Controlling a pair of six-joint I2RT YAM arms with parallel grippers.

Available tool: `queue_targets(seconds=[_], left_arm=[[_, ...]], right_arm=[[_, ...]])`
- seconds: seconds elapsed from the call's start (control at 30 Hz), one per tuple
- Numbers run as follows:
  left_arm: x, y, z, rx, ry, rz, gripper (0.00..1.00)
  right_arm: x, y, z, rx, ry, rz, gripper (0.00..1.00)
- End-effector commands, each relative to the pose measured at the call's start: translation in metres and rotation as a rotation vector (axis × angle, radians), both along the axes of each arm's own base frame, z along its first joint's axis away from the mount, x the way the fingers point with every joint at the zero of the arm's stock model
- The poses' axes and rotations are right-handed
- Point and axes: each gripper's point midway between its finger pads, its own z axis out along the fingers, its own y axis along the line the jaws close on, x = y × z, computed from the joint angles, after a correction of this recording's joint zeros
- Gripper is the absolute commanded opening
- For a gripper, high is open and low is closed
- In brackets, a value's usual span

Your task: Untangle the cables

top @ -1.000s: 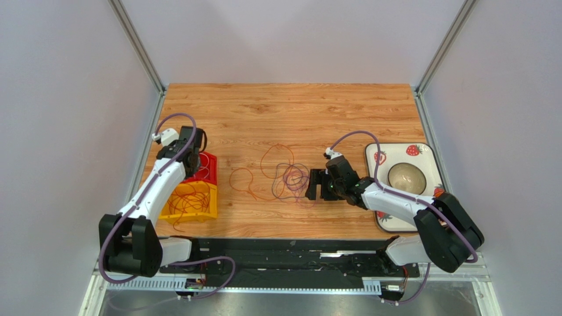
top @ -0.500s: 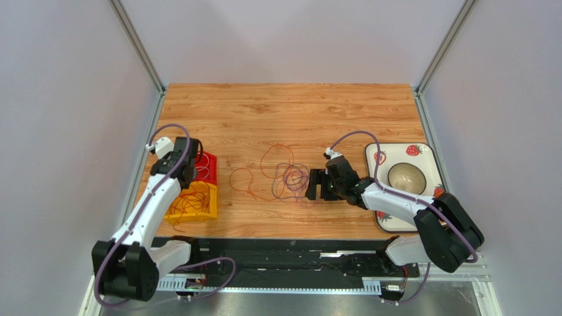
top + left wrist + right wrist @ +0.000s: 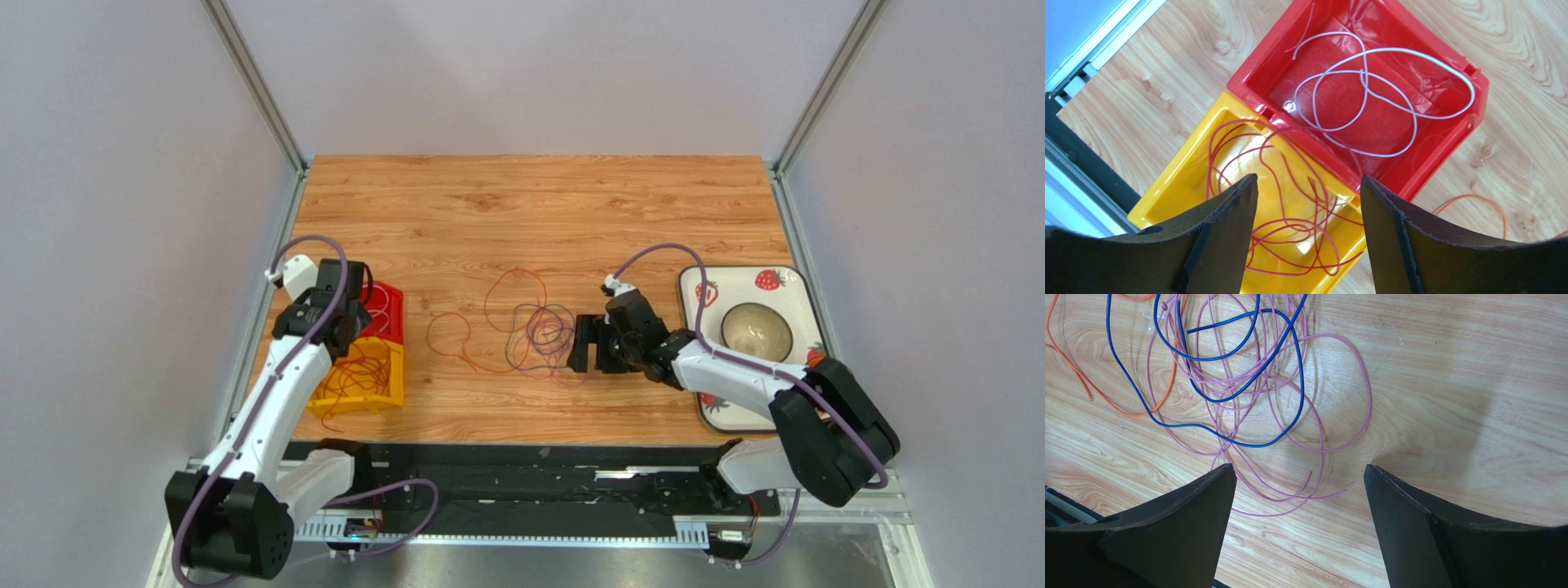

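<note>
Your right gripper (image 3: 1298, 471) hangs open and empty over the thin pink, blue and orange cables (image 3: 1247, 386) piled on the wooden table (image 3: 1444, 367). Grab two together and the knot tightens. Your left gripper (image 3: 1308, 182), open and empty, could snag the white wire (image 3: 1364, 75) in the red plastic bin (image 3: 1443, 148).

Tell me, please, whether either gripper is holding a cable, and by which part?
Nothing is held. The left gripper is open above the bins; the right gripper is open above the cables. Neither has anything between its fingers.
</note>
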Motion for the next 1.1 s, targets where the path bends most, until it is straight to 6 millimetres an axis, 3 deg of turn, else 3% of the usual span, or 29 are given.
queue_targets(seconds=[0.0, 0.13, 0.3, 0.7, 0.87, 1.07], left_arm=[[0.027, 0.000, 0.008, 0.003, -0.035, 0.018, 0.70], [0.041, -0.001, 0.001, 0.004, -0.008, 0.029, 0.70], [0.043, 0.002, -0.012, 0.028, 0.054, 0.055, 0.68], [0.034, 0.005, -0.003, 0.041, 0.053, 0.054, 0.00], [0.019, 0.002, -0.001, 0.014, 0.059, 0.037, 0.00], [-0.013, 0.001, -0.030, -0.019, 0.080, 0.043, 0.00]], right_arm=[[-0.009, -0.003, -0.011, -0.019, 0.044, 0.017, 0.85], [-0.009, -0.002, -0.011, -0.024, 0.047, 0.018, 0.85], [-0.009, -0.003, -0.012, -0.025, 0.049, 0.018, 0.85], [-0.009, -0.002, -0.012, -0.024, 0.052, 0.021, 0.85], [-0.009, -0.002, -0.012, -0.024, 0.052, 0.022, 0.85], [-0.009, -0.001, -0.012, -0.021, 0.050, 0.023, 0.84]])
